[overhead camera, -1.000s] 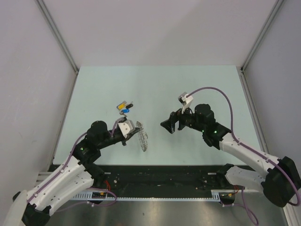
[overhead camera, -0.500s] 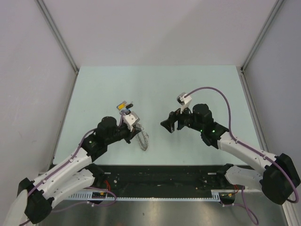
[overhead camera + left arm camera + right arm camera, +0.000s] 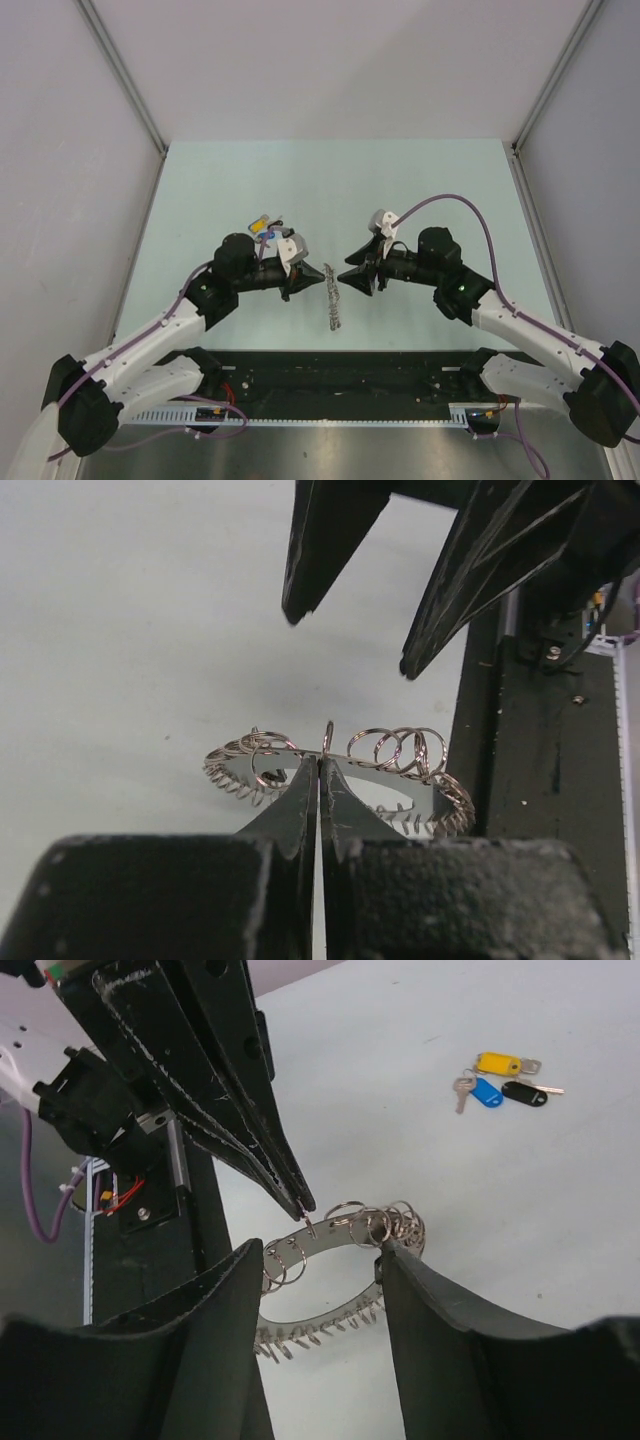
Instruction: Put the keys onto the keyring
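Observation:
The keyring [image 3: 332, 306] is a silvery band hung with small wire rings, and it dangles between the two arms above the table. My left gripper [image 3: 322, 275] is shut on one small ring at its top edge [image 3: 328, 738]. My right gripper [image 3: 346, 279] faces it, open, with its jaws just short of the band [image 3: 312, 1317]. The right-hand fingertip [image 3: 392, 1256] touches or nearly touches the band. The keys [image 3: 266, 225], with yellow [image 3: 498, 1063], blue [image 3: 487, 1093] and black [image 3: 523, 1093] heads, lie together on the table behind the left arm.
The pale green table [image 3: 420, 190] is walled by white panels at the back and sides. A black rail [image 3: 340, 375] with cabling runs along the near edge below the hanging keyring.
My left arm has swung right toward the centre, carrying the keyring. My right gripper has moved only a little, and its jaws have narrowed.

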Tool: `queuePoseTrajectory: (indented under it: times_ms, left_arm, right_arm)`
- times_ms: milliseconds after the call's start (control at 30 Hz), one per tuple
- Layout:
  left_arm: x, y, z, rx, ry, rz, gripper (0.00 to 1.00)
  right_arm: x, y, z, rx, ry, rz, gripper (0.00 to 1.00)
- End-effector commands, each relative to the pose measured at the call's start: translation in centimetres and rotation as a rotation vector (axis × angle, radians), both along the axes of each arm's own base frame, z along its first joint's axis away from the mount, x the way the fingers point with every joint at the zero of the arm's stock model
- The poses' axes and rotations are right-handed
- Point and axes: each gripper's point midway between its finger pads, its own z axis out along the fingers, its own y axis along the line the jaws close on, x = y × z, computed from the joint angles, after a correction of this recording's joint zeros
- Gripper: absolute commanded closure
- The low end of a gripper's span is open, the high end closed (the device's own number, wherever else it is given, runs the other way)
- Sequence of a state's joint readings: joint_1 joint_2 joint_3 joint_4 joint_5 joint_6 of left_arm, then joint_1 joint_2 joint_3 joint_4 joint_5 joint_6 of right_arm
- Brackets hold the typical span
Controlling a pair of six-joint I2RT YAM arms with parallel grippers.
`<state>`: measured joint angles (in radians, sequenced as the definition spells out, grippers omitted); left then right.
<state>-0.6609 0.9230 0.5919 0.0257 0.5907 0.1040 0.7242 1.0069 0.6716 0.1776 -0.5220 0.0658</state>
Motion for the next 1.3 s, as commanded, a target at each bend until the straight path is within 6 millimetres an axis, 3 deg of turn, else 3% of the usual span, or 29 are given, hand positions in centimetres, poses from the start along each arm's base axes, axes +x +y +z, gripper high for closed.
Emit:
queuePoseTrajectory:
  times_ms: [0, 200, 667, 867, 900, 1000, 1033, 1100, 1233, 1267]
  left_arm:
    - [-1.4, -2.1, 5.6, -0.15, -0.099, -0.162, 1.0]
    - [-2.1, -2.7, 6.6, -0.189, -0.08, -0.22, 1.0]
    - [-2.8, -3.1, 7.7, -0.23, -0.044, -0.257, 1.0]
    - [-2.4, -3.1, 7.5, -0.225, -0.038, -0.229, 0.98]
    - [-2.1, -3.0, 7.4, -0.222, -0.036, -0.205, 0.96]
    - [-0.9, -2.6, 6.8, -0.197, -0.012, -0.115, 0.76]
    - [0.5, -2.1, 6.6, -0.184, -0.01, -0.029, 0.66]
    - [1.7, -1.1, 6.0, -0.156, 0.001, 0.076, 0.6]
    - [6.0, 2.8, 4.8, -0.111, 0.045, 0.416, 0.46]
    - [7.7, 5.0, 3.7, -0.069, 0.061, 0.577, 0.44]
  right_arm:
    - [-1.3, 0.9, 0.9, 0.028, -0.06, 0.106, 0.49]
    - [-1.7, 1.1, 0.9, 0.028, -0.072, 0.128, 0.58]
    - [-2.8, 1.5, 1.1, 0.039, -0.074, 0.192, 0.7]
    - [-3.0, 1.5, 1.2, 0.038, -0.073, 0.202, 1.0]
    - [-3.0, 1.4, 1.3, 0.04, -0.074, 0.198, 1.0]
    - [-2.6, 1.0, 1.1, 0.023, -0.071, 0.163, 1.0]
    - [-2.2, 0.7, 1.1, 0.018, -0.075, 0.133, 1.0]
    - [-1.3, -0.1, 0.7, -0.005, -0.059, 0.075, 1.0]
    - [-0.2, -1.9, 1.0, -0.026, -0.086, -0.016, 1.0]
    - [0.1, -2.3, 0.9, -0.032, -0.087, -0.038, 1.0]
